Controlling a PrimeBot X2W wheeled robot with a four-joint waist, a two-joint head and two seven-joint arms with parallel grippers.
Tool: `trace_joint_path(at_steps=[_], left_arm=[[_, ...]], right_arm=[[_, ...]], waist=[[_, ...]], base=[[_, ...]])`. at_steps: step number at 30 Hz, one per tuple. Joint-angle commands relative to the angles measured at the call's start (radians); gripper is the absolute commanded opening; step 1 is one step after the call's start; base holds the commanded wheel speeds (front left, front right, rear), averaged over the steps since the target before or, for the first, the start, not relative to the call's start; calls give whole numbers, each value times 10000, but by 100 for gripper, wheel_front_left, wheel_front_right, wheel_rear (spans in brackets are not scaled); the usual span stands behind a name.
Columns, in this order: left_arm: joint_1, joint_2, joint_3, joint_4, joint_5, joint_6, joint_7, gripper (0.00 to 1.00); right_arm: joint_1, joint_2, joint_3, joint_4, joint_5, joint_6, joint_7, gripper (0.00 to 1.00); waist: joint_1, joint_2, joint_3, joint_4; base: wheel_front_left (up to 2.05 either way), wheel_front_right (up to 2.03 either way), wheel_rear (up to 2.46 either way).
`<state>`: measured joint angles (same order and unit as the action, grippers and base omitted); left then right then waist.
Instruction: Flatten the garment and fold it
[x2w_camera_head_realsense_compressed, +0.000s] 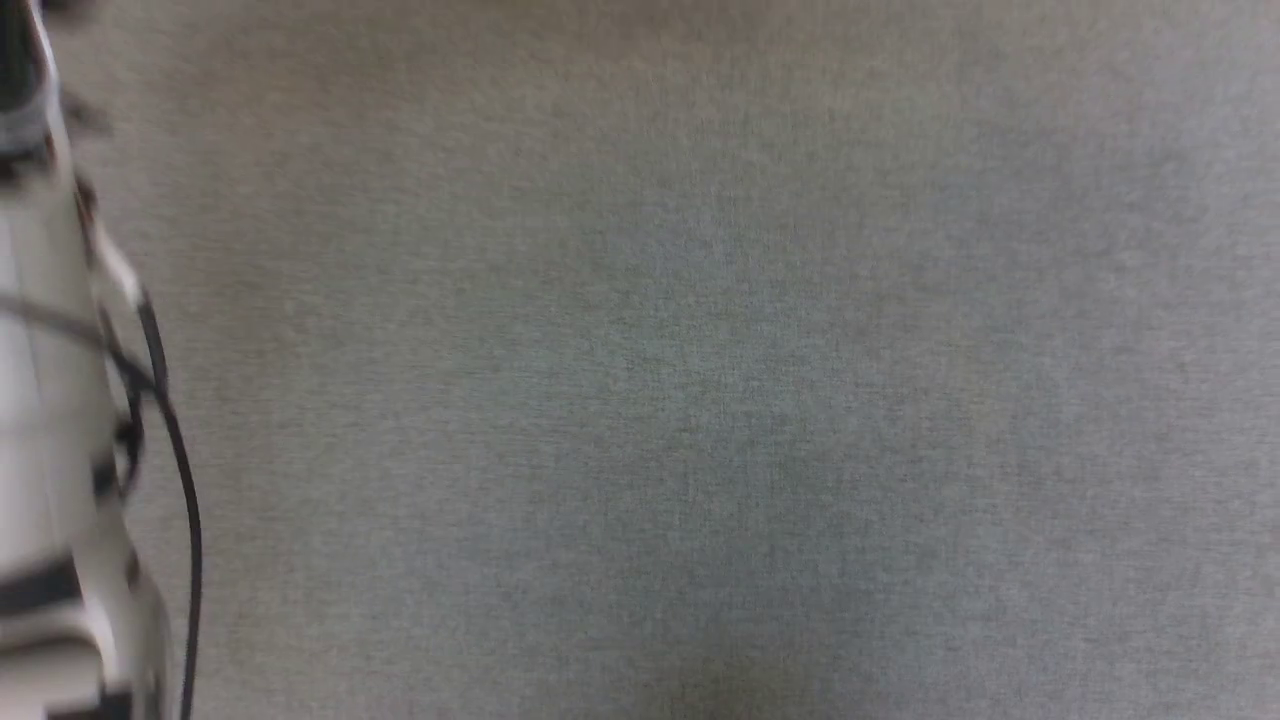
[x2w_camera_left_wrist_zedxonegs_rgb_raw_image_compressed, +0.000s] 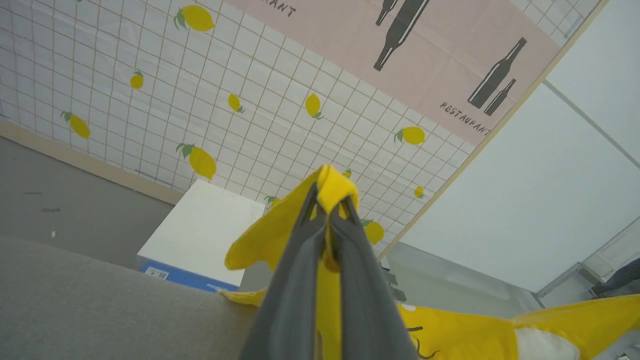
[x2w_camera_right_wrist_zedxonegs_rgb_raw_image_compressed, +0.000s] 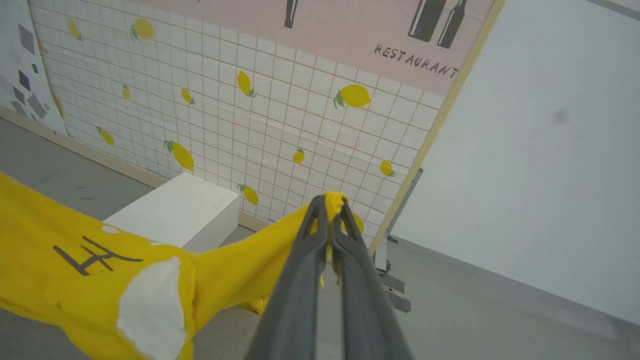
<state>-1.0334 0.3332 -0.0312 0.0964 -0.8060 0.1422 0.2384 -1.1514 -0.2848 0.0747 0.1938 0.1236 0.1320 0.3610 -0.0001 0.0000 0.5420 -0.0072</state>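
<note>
The garment (x2w_camera_right_wrist_zedxonegs_rgb_raw_image_compressed: 75, 260) is a bright yellow T-shirt with white patches and black whisker stripes. It hangs stretched in the air between my two grippers. In the left wrist view my left gripper (x2w_camera_left_wrist_zedxonegs_rgb_raw_image_compressed: 331, 200) is shut on a yellow fold, with more of the garment (x2w_camera_left_wrist_zedxonegs_rgb_raw_image_compressed: 465, 335) trailing to the lower right. The right wrist view has my right gripper (x2w_camera_right_wrist_zedxonegs_rgb_raw_image_compressed: 332, 205) shut on another yellow edge, the cloth spreading away to the left. A blurred pale forearm (x2w_camera_head_realsense_compressed: 50, 450) with a black cable runs down the left edge of the head view.
Grey fabric surface (x2w_camera_head_realsense_compressed: 700, 400) spreads under the head camera and shows as a grey edge (x2w_camera_left_wrist_zedxonegs_rgb_raw_image_compressed: 100, 305) in the left wrist view. A white box (x2w_camera_right_wrist_zedxonegs_rgb_raw_image_compressed: 180, 210) with a blue side stands on the floor before a lemon-patterned tiled wall (x2w_camera_right_wrist_zedxonegs_rgb_raw_image_compressed: 225, 115). A white panel (x2w_camera_right_wrist_zedxonegs_rgb_raw_image_compressed: 540, 150) stands at the right.
</note>
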Motion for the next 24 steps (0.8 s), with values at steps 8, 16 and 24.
trace_joint_path(at_steps=[8, 16, 24], left_arm=[[4669, 674, -50, -2788, 315, 247, 367, 0], [8814, 601, -418, -3816, 270, 608, 733, 0], [11724, 1046, -755, -4110, 320, 808, 1378, 0]], right_arm=[[4791, 377, -1298, -3303, 809, -13, 1033, 0], [8647, 1465, -2063, -4992, 1050, -13, 1495, 0], [11618, 2192, -3222, -5542, 1465, -13, 1917, 0]], waist=[[1, 0, -1961, 305], [1, 0, -3197, 292], [1, 0, -3903, 475]], base=[[0, 0, 0], [0, 0, 0], [0, 0, 0]])
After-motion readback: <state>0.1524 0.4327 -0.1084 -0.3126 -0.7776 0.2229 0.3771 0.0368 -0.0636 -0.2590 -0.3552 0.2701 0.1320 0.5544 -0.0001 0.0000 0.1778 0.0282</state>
